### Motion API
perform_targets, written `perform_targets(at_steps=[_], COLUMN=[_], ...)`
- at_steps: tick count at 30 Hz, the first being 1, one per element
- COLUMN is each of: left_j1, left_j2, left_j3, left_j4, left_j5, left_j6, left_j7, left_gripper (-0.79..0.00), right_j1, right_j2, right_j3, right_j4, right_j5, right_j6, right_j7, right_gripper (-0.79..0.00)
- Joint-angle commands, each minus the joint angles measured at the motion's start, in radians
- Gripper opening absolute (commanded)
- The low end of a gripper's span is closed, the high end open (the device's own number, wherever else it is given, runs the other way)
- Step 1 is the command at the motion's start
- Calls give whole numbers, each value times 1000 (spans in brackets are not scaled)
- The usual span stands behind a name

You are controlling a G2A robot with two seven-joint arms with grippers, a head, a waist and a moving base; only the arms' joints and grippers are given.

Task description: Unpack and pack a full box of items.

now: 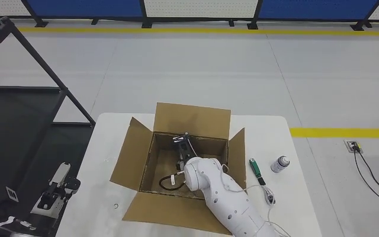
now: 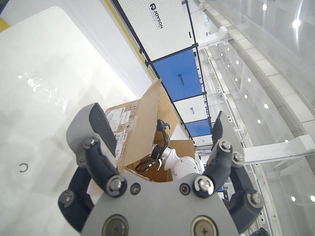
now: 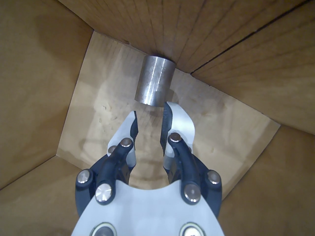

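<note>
Box [image 1: 192, 121] stands open mid-table in the top view, the right arm [image 1: 219, 195] down inside; a spray can [image 1: 279, 164] and green-handled tool [image 1: 256, 170] sit at its 3 o'clock (presumably unpacked). Left wrist view: left gripper [image 2: 158, 116] spread wide, facing flap labels [image 2: 123, 126] too small to read. Right wrist view: right gripper [image 3: 150, 110] parted, just short of a metal cylinder [image 3: 155, 84] on the box floor, seemingly lined up to pinch it.

A white table [image 1: 100, 178] with rounded corners fills the lower middle of the top view. An open cardboard box [image 1: 192, 121] stands at its centre, all four flaps spread outward. Right of the box lies a green-handled tool [image 1: 256, 171], perhaps a screwdriver, and just beyond it a small white can [image 1: 279, 164] stands upright. A small C-shaped ring [image 1: 115, 206] lies at the lower left, near the box's front flap.
</note>
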Motion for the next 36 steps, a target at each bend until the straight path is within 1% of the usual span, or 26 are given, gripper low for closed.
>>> perform_targets(at_steps=[1, 8, 10, 12, 27, 33, 36], left_j1=[2, 9, 10, 10, 4, 4, 3], left_j2=[0, -2, -2, -2, -1, -1, -1], left_j3=[-3, -13, -15, -16, -17, -15, -13], left_j4=[3, 10, 12, 12, 21, 22, 21], left_j5=[-5, -17, -20, -21, -23, -21, -19], left_j6=[-3, -12, -14, -15, -14, -17, -20], left_j7=[2, 5, 6, 5, 2, 1, 0], left_gripper=[0, 0, 0, 0, 0, 0, 0], right_j1=[14, 44, 51, 57, 92, 100, 107], right_j2=[-8, -34, -40, -46, -81, -92, -98], right_j3=[-1, -4, -4, -5, -17, -22, -20], right_j4=[27, 93, 109, 123, 209, 233, 254], right_j5=[15, 78, 89, 95, 102, 94, 98], right_j6=[13, 23, 29, 40, 84, 96, 90], right_j7=[-12, -60, -73, -85, -135, -137, -139], right_gripper=[-526, -520, -496, -437, -440, -409, -409])
